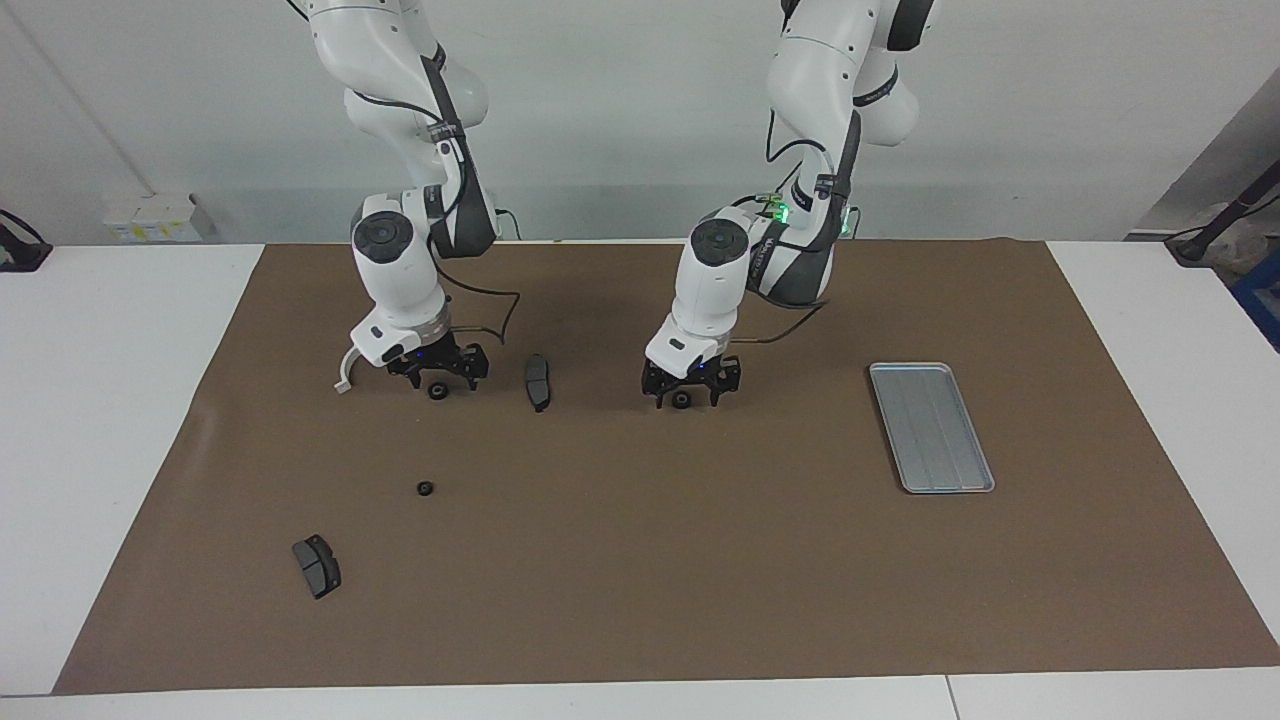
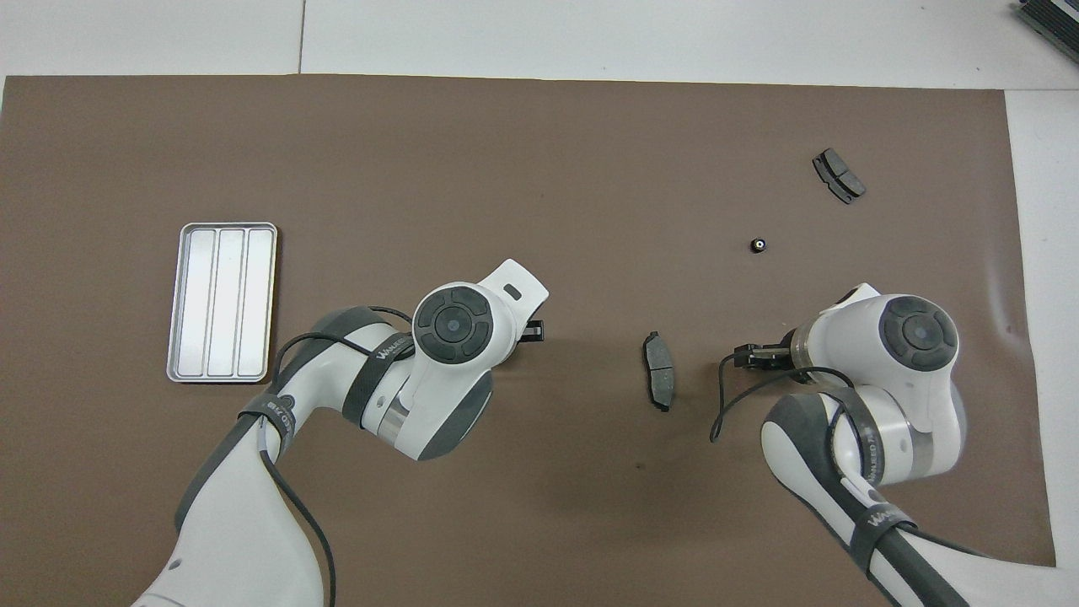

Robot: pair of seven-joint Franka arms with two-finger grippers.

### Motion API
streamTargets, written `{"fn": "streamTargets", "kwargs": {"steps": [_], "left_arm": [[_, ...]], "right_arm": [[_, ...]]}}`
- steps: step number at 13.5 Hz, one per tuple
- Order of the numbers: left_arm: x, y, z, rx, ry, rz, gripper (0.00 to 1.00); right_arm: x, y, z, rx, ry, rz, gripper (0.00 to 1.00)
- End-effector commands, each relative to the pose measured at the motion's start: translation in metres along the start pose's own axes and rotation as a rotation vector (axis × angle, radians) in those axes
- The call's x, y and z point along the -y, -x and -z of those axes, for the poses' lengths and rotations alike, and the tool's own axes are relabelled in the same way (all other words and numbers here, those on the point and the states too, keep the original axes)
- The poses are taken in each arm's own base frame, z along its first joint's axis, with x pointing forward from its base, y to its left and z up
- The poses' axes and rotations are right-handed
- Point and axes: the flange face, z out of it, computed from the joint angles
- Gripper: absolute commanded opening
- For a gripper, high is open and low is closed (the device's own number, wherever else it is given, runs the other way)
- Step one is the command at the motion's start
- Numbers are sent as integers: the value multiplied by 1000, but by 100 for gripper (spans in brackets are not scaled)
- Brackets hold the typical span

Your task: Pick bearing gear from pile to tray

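Observation:
The pile is a loose scatter on the brown mat toward the right arm's end. My right gripper [image 1: 440,384] is down at the mat, open, its fingers straddling a small black gear [image 1: 437,391]. My left gripper [image 1: 687,397] is also low at mid-table and open, with a second black gear [image 1: 681,401] between its fingers. A third gear [image 1: 425,489] [image 2: 759,245] lies loose farther from the robots. The silver tray [image 1: 930,430] [image 2: 222,302] sits bare toward the left arm's end. In the overhead view the arms hide both straddled gears.
One dark brake pad [image 1: 538,382] [image 2: 659,381] lies between the two grippers. Another brake pad [image 1: 317,565] [image 2: 839,175] lies farther out, past the loose gear. A white curved bracket [image 1: 345,372] rests beside the right gripper, on its table-end side.

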Motion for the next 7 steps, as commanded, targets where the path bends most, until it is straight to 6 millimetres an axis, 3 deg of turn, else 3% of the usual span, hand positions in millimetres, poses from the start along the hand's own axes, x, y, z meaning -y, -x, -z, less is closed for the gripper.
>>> {"fn": "streamTargets", "kwargs": {"steps": [1,4,5,7], "left_arm": [[5,6,3,-41,11,2,68],[9,3,0,-43,11,0,65],[10,2,0,-43,11,0,64],[10,2,0,-42,10,0,61]], "right_arm": [[-3,5,1,-16,-18,15,48],[-3,4,2,-19,-20,7,13],[-3,3,3,-21,-20,1,7],[0,0,9,-31,-22,1,5]]}}
